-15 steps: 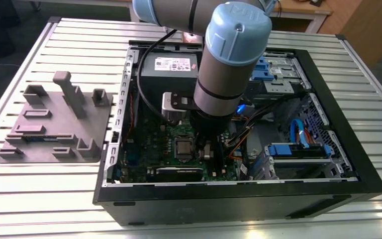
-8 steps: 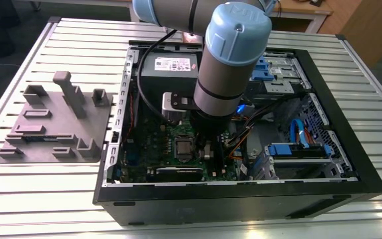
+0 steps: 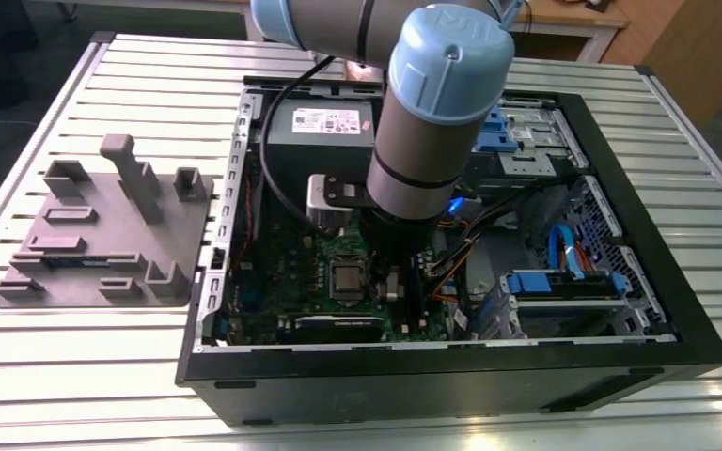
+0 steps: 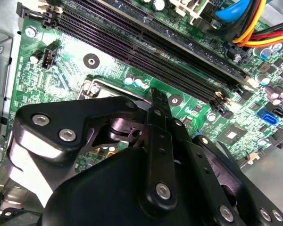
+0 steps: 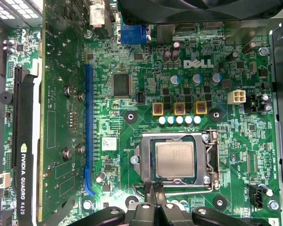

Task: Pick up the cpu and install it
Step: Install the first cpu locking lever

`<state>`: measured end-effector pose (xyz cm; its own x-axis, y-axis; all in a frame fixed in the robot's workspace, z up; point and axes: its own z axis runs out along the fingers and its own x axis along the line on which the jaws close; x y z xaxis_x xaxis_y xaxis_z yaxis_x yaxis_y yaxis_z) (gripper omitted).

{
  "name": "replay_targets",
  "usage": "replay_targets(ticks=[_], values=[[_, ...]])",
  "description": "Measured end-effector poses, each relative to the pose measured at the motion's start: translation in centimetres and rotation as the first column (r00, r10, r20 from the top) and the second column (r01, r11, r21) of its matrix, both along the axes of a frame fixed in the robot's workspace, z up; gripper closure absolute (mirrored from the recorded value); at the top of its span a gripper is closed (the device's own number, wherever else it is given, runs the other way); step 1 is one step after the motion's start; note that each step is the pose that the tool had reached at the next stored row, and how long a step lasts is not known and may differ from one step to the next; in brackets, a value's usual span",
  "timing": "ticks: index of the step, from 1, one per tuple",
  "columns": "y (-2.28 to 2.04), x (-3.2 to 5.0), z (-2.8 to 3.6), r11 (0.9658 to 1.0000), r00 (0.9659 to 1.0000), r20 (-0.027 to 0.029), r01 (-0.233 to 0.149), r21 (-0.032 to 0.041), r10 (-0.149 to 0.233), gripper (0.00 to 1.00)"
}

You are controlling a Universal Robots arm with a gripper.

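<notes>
Exterior view, from its left: slatted aluminium bench, and on it a flat gray plastic fixture plate with upright posts and shallow pockets; what lies in the pockets is too small to make out. Next, an open black metal computer case lying on its side. At its far end is a large dark power-supply box with a white printed label, the text not legible. The gray robot arm with pale blue joint caps reaches down into the case and hides much of the green motherboard. Toward the exterior view's right are blue plastic drive brackets. In the first wrist view, the small square cpu with its silver-gray metal top lies seated flat in the socket, inside the shiny metal socket frame; the print on its top is too faint to read. The black gripper is just beside the frame's edge, its fingers pressed together with nothing between them, apart from the cpu. White print marks the board, and a black graphics card also bears white lettering; a long blue expansion slot lies between that card and the socket. In the second wrist view, the gripper's linkage hides the socket; long black memory slots lie beyond, and orange, yellow and red cables are cut off at the edge.
</notes>
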<state>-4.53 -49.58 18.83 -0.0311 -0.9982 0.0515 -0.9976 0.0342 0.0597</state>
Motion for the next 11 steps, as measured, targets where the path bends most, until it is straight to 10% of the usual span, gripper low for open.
replay_targets(ticks=[11], values=[[0.01, 0.19, -0.04, 1.0000, 1.0000, 0.0002, -0.001, 0.0008, 0.001, 0.89]])
